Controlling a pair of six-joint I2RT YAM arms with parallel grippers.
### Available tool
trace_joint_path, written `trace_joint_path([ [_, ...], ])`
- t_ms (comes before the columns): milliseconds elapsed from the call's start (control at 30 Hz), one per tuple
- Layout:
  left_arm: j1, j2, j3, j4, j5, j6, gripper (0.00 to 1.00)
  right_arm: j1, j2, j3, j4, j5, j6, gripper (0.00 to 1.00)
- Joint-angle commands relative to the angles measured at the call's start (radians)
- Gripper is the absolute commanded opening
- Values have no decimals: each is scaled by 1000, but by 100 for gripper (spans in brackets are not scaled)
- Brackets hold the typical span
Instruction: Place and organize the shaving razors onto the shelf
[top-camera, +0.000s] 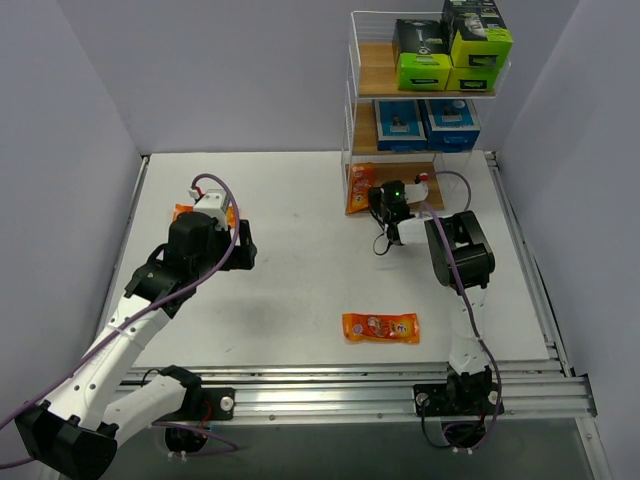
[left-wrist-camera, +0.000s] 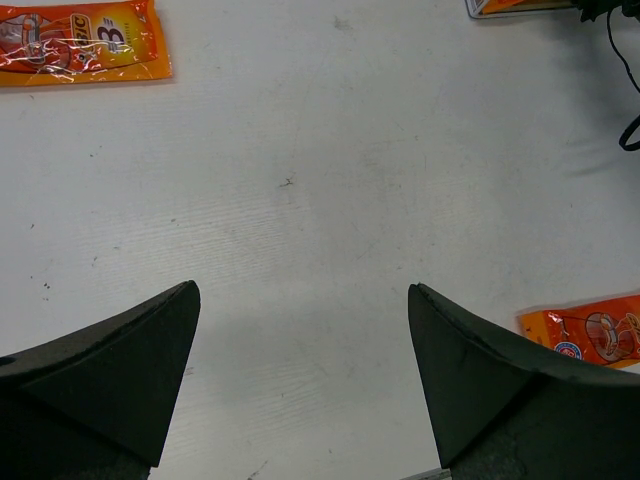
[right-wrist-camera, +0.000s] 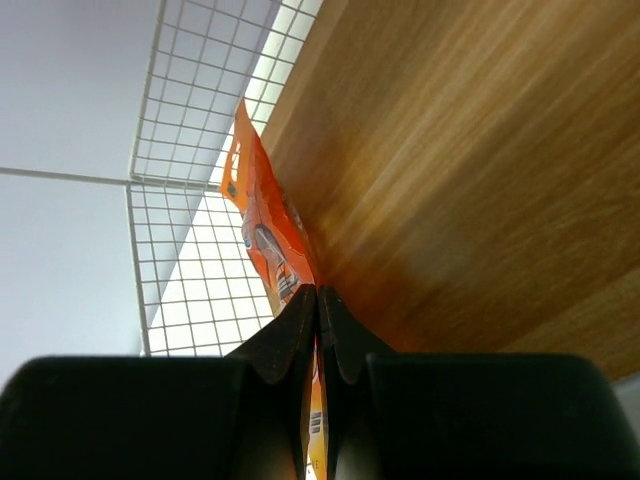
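At one o'clock on the counter (top-camera: 290, 260), the right pincer (right-wrist-camera: 317, 295) is closed tight on an orange razor packet (right-wrist-camera: 262, 230). The packet stands on edge on the shelf (right-wrist-camera: 480, 180), just beside its wire wall (right-wrist-camera: 190, 100). Once released, it may topple or snag. The left pincer (left-wrist-camera: 302, 288) gapes wide and empty.

Bright, even light, with soft shadows beneath the left fingers (left-wrist-camera: 110, 390).
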Motion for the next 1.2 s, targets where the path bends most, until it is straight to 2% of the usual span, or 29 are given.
trace_joint_path([
  [0,-4,1,20,24,9,10,94,-9,9,49,15,13,-7,1],
  [100,-4,2,22,22,9,11,94,-14,15,68,4,7,-13,1],
  [200,-4,2,22,21,4,13,94,-19,11,72,-13,6,-23,15],
  [333,-2,2,22,19,1,14,94,-26,-6,71,-30,0,-33,29],
  [600,-2,2,23,16,-2,20,94,-37,-63,-13,-27,0,-40,35],
  [833,-2,-2,23,10,-16,27,94,-42,-155,-119,-10,-7,-54,50],
  [1167,4,7,28,-1,-54,40,94,-57,-363,-360,-27,-57,-100,51],
])
